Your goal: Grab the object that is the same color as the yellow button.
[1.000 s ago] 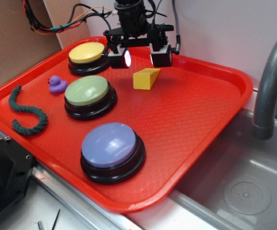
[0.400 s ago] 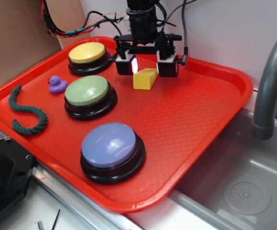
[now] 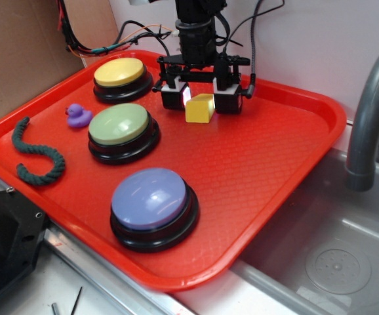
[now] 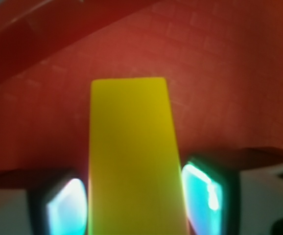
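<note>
1. Exterior view, landmark: red tray (image 3: 275,170), textured floor, raised rim, resting on counter (image 3: 78,289) beside a grey sink (image 3: 334,256) with dark grey faucet (image 3: 366,118).
2. Yellow wedge block (image 3: 199,109): on tray floor toward the far rim, right of the yellow button, between the two fingers of the hand.
3. Hand (image 3: 199,97): black, lowered to tray floor level, one finger on each side of the block, close against its sides; contact not certain from either view, so gripped or not cannot be told.
4. Yellow button (image 3: 119,72): pale yellow dome on black base, far left part of tray.
5. Green button (image 3: 119,125): middle left of tray, just nearer than the yellow button.
6. Blue-purple button (image 3: 151,200): largest, toward the near rim of tray.
7. Purple duck (image 3: 78,115): small, on tray left of the green button.
8. Dark green rope piece (image 3: 35,154): curled, near left rim of tray.
9. Wrist view: block (image 4: 131,156) filling centre frame, lit fingertip pads (image 4: 65,210) at both sides, red tray floor (image 4: 220,88) behind.
</note>
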You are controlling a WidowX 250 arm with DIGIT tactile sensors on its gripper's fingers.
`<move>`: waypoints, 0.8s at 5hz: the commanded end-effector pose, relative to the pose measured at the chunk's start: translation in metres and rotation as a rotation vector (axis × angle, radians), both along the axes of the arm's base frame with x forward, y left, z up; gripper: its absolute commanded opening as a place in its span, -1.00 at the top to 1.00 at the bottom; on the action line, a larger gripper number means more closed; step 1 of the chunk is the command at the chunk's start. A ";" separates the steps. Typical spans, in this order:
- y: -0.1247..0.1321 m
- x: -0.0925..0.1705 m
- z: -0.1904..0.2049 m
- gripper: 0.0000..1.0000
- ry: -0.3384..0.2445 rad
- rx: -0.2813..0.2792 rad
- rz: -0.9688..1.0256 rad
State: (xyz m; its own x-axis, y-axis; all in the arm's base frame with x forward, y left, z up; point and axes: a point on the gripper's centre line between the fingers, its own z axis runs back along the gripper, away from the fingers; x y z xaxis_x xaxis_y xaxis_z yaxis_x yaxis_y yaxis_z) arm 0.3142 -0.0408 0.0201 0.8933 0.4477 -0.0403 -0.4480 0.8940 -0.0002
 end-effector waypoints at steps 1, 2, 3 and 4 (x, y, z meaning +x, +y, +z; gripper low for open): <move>-0.001 0.002 0.008 1.00 -0.032 0.003 -0.006; -0.009 -0.005 0.040 1.00 -0.059 -0.005 -0.022; -0.026 -0.023 0.090 1.00 -0.019 -0.079 -0.071; -0.016 -0.039 0.140 1.00 -0.012 -0.097 -0.095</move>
